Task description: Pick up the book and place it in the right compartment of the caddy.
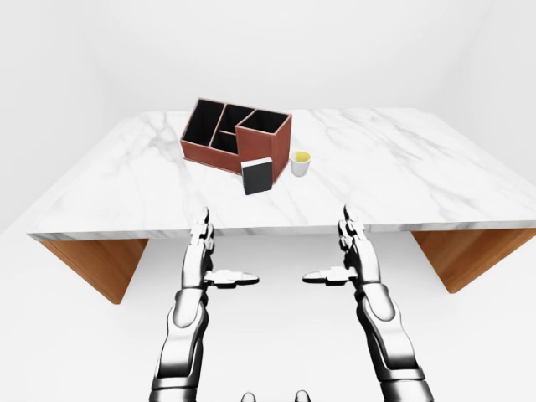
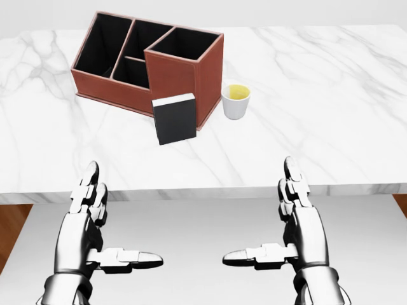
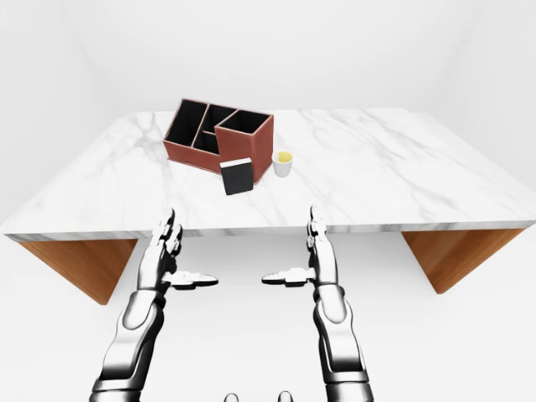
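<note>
A black book (image 2: pixel 175 119) with a white page edge stands upright on the marble table (image 2: pixel 318 95), leaning against the brown caddy (image 2: pixel 181 79). The caddy has several black-lined compartments; its tall right compartment (image 2: pixel 184 44) is right behind the book. My left hand (image 2: pixel 105 232) and right hand (image 2: pixel 283 229) hover below the table's near edge in the head view, both open with fingers up and thumbs pointing inward. Neither touches anything.
A small white cup (image 2: pixel 236 100) with yellow liquid stands just right of the caddy and book. The table rests on wooden supports (image 1: pixel 92 264) at both sides. White floor and walls surround it.
</note>
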You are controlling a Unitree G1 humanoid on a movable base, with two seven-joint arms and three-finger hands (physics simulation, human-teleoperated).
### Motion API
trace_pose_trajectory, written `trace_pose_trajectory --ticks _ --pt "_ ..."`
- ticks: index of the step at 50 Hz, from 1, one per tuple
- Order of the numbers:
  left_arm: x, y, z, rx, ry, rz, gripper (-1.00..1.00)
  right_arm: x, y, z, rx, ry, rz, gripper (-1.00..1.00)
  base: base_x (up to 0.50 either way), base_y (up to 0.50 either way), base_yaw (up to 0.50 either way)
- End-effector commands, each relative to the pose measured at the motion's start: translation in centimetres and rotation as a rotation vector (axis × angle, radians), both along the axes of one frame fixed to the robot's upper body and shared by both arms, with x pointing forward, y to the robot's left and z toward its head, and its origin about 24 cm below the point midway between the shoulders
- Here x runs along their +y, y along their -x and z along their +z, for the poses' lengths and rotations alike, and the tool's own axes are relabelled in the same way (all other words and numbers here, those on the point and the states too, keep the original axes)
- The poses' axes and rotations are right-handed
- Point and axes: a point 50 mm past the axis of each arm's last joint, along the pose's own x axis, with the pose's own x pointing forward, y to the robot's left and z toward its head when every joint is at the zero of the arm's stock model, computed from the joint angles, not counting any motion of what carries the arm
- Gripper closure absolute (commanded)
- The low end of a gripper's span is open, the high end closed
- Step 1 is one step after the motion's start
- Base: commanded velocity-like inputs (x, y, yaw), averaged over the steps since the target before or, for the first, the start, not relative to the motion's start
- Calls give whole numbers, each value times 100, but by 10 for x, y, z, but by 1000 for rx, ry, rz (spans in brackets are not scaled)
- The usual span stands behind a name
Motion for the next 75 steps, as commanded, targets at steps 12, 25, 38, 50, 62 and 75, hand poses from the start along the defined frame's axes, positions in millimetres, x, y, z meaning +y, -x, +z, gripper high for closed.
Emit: trace_pose_trajectory --ticks 12,25,38,50,62,75 --pt "14 -11 12 -20 -16 -19 -100 -2 -5 15 -19 54 38 -100 0 0 0" --pt "19 -16 33 -78 -5 -62 -100 -1 -12 41 -119 99 61 -100 0 0 0" --pt "24 -20 62 -192 -41 -80 -100 -5 -23 78 -254 165 92 -100 0 0 0" --pt "33 -28 89 -289 -25 -81 -100 -5 -25 103 -348 224 124 -100 0 0 0" --pt "38 -29 102 -339 -26 -76 -100 -8 -26 117 -402 246 122 -100 0 0 0" --pt "38 -27 107 -362 -34 -74 -100 -9 -23 121 -416 279 131 -100 0 0 0"
